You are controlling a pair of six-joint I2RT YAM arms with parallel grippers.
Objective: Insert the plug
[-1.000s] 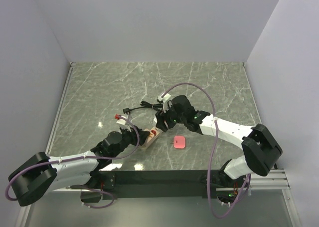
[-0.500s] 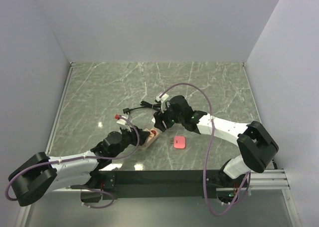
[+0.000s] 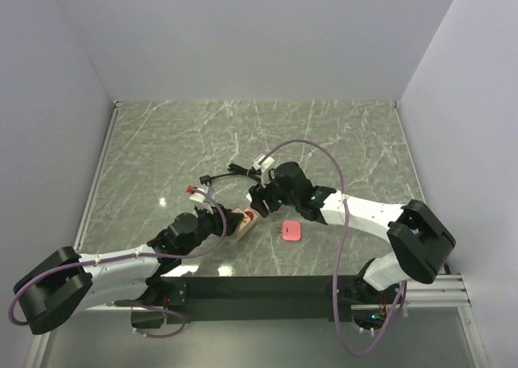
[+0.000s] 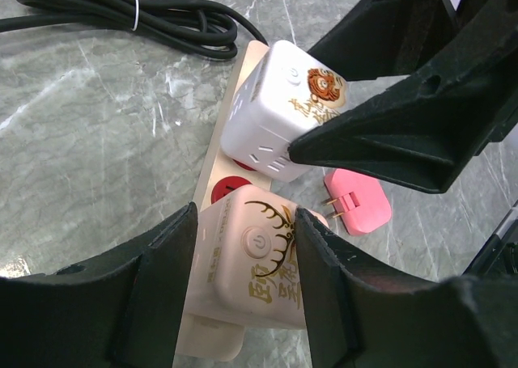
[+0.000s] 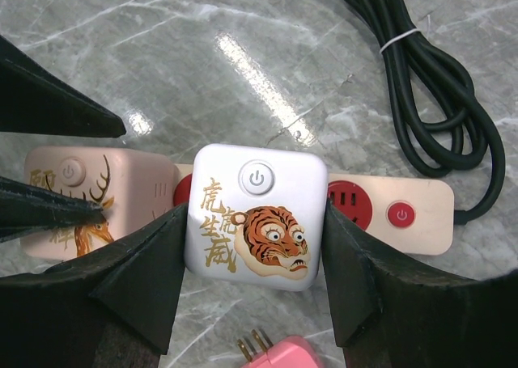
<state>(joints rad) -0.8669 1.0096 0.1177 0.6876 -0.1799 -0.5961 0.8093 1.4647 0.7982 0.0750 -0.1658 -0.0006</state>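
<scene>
A beige power strip (image 3: pixel 245 220) with red sockets lies mid-table, also in the right wrist view (image 5: pixel 421 214). My left gripper (image 4: pixel 247 263) is closing on a pink cube plug with a gold deer (image 4: pixel 259 263) that sits at one end of the strip. My right gripper (image 5: pixel 255 247) is shut on a white cube plug with a tiger (image 5: pixel 255 218), which stands over the strip's middle socket; its prongs are hidden. The white cube also shows in the left wrist view (image 4: pixel 279 109). In the top view the left gripper (image 3: pixel 231 224) and right gripper (image 3: pixel 259 200) meet at the strip.
A flat pink plug (image 3: pixel 291 231) with bare prongs lies on the marble just beside the strip, also in the left wrist view (image 4: pixel 360 209). The strip's black cable (image 5: pixel 429 85) is coiled behind it. One red socket and a red switch (image 5: pixel 402 214) stay uncovered.
My right arm has shifted slightly left and nearer with the white cube, settling closer over the strip. The left arm has not moved.
</scene>
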